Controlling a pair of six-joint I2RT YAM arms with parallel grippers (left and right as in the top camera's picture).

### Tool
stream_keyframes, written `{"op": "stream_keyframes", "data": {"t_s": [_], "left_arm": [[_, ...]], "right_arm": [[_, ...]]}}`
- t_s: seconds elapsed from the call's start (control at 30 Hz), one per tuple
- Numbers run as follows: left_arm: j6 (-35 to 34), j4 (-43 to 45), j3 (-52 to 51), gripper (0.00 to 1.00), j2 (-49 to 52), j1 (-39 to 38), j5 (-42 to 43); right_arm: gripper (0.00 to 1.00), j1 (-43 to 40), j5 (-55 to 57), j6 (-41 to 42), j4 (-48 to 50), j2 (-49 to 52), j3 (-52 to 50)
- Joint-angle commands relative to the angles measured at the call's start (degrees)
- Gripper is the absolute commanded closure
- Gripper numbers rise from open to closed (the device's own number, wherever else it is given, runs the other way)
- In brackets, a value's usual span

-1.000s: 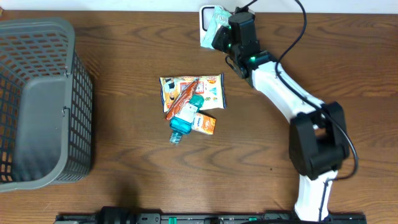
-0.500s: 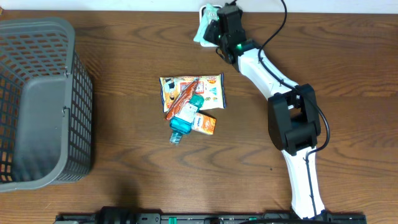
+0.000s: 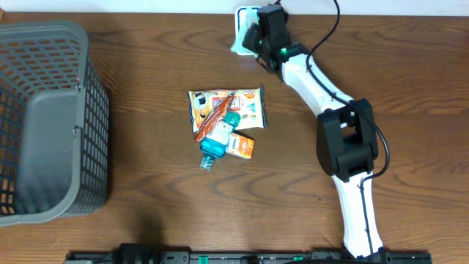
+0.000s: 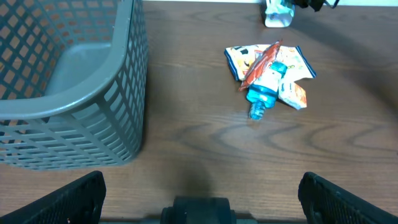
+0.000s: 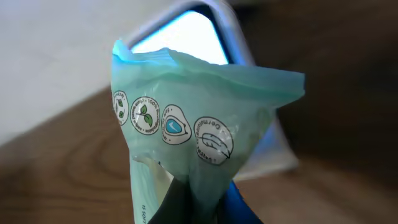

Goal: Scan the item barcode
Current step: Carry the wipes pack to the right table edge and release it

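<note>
My right gripper (image 3: 254, 38) is shut on a pale green packet (image 5: 199, 124) and holds it up against the white scanner (image 3: 242, 12) at the table's far edge. In the right wrist view the packet fills the middle, with round printed icons facing me and the scanner's lit window (image 5: 186, 34) behind it. No barcode shows on this face. The packet's edge (image 3: 237, 47) pokes out left of the gripper from above. My left gripper (image 4: 202, 193) stands open high over the near table edge, nothing between its fingers (image 4: 68, 199).
A pile lies mid-table: a snack bag (image 3: 245, 105), a teal bottle (image 3: 214, 143), a small orange box (image 3: 240, 147) and a red stick pack (image 3: 215, 116). A grey mesh basket (image 3: 55, 117) fills the left side. The right arm (image 3: 322, 88) stretches diagonally across the right half.
The right arm has reached farther toward the far edge, carrying the green packet down to the scanner. It is still moving. The pile is unmoved.
</note>
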Motion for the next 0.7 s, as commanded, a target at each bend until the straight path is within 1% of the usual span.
{"op": "stream_keyframes", "data": {"t_s": [0.0, 0.07, 0.17, 0.37, 0.47, 0.53, 0.6, 0.67], "left_arm": [[-0.1, -4.3, -0.1, 0.01, 0.2, 0.3, 0.3], [-0.1, -4.3, -0.1, 0.01, 0.2, 0.3, 0.3], [-0.1, -4.3, -0.1, 0.01, 0.2, 0.3, 0.3], [-0.1, -4.3, -0.1, 0.01, 0.2, 0.3, 0.3], [-0.1, -4.3, -0.1, 0.01, 0.2, 0.3, 0.3], [-0.1, -4.3, -0.1, 0.01, 0.2, 0.3, 0.3], [-0.1, -4.3, -0.1, 0.01, 0.2, 0.3, 0.3], [-0.1, -4.3, -0.1, 0.01, 0.2, 0.3, 0.3]], "right_arm": [[0.99, -1.7, 1.7, -3.4, -5.6, -3.8, 3.0], [0.99, -2.9, 3.3, -4.2, -11.3, -7.0, 3.1], [0.99, -5.2, 8.7, -4.2, -21.3, -12.3, 3.0], [0.99, -12.2, 28.2, -4.2, -36.7, -19.5, 3.0], [0.99, -17.5, 36.9, -4.2, -41.6, -19.9, 3.0], [0.99, -21.7, 41.1, -4.2, -43.1, -19.3, 2.4], [0.99, -26.5, 43.5, -4.2, -43.5, -18.4, 1.6], [0.99, -32.3, 43.5, -4.2, -43.3, -16.8, 0.8]]}}
